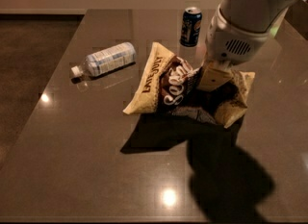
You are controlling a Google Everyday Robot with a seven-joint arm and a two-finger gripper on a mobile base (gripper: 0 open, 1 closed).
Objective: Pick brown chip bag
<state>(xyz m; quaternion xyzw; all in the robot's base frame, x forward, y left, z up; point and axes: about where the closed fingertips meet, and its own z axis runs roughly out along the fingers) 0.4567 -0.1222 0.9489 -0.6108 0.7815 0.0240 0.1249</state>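
Note:
The brown chip bag (166, 87), crinkled with a dark brown centre and cream-tan edges, hangs near the middle of the dark table (72, 160). It is lifted off the surface and casts a shadow beneath it. My gripper (210, 80) comes down from the upper right and is shut on the bag's middle, bunching it so that both ends stick out to the sides. The white arm hides part of the bag's right half.
A clear plastic bottle (107, 58) lies on its side to the left of the bag. A dark blue can (190, 26) stands upright behind the bag, close to my arm. The table's left edge borders a dark floor.

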